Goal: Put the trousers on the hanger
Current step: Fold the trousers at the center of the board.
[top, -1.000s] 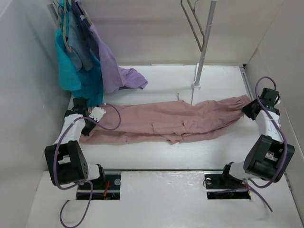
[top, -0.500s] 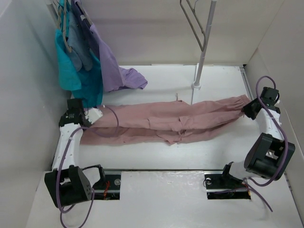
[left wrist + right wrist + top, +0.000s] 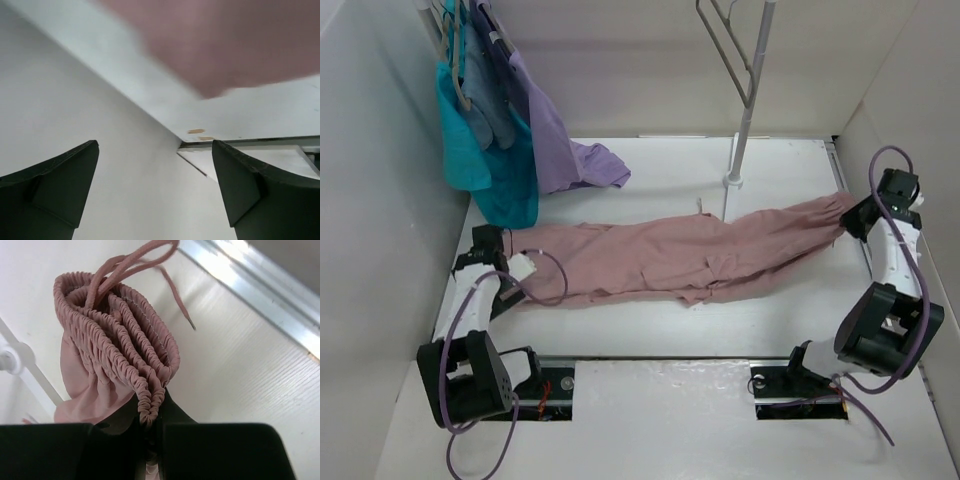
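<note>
The dusty-pink trousers (image 3: 670, 255) lie stretched across the table from left to right. My right gripper (image 3: 855, 215) is at the far right, shut on the gathered drawstring waistband (image 3: 115, 330), which bunches up out of the closed fingers (image 3: 152, 440). My left gripper (image 3: 510, 262) is at the leg end on the left, open with nothing between its fingers (image 3: 155, 145). In the left wrist view the pink cloth (image 3: 225, 45) is a blur lying apart from the fingertips. The bare light-grey hanger (image 3: 720, 40) hangs at the top from the stand pole (image 3: 748, 100).
Teal (image 3: 470, 140), blue-grey and lavender (image 3: 555, 140) garments hang on hangers at the back left, and the lavender one trails onto the table. The pole's foot (image 3: 733, 181) stands just behind the trousers. White walls close in on both sides. A metal rail (image 3: 260, 295) runs by the right gripper.
My left gripper opened and let go of the leg end, then drew back slightly. The right gripper pulled the waistband further toward the back right, dragging the trousers that way.
</note>
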Robot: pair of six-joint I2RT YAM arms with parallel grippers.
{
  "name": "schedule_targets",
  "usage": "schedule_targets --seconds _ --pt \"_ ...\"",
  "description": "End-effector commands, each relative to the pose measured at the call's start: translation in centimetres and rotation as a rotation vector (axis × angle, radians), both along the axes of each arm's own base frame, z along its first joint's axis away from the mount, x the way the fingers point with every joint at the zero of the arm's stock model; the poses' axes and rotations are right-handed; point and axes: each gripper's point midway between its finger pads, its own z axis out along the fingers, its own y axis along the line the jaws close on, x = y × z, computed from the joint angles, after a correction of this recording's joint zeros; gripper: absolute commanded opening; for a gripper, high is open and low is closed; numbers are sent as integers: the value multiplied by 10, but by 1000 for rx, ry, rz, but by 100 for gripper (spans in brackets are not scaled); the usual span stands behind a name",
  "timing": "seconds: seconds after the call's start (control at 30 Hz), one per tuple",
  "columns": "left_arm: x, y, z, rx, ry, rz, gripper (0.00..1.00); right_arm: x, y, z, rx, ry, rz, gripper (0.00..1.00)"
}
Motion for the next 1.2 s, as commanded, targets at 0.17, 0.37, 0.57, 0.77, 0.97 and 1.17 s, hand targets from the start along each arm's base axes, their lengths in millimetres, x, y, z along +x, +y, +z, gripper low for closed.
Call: schedule_targets --seconds 0.17,0.37,0.57,0.77,0.97,1.17 --pt "28 -14 37 -150 -98 -3 95 -5 -34 121 -311 -137 -84 0" --pt "59 -60 14 -352 -171 98 96 6 42 166 -608 -95 2 0" --pt "80 -70 -21 -421 -206 271 91 5 112 207 -635 -227 44 0" --pt "70 -87 -59 -405 -137 248 87 -16 185 277 -677 -401 94 0" --pt "76 -91 -69 -397 -152 268 67 -30 290 308 -597 -553 290 0" --pt "90 -98 -54 -445 -209 258 62 -29 429 292 -439 -642 569 0"
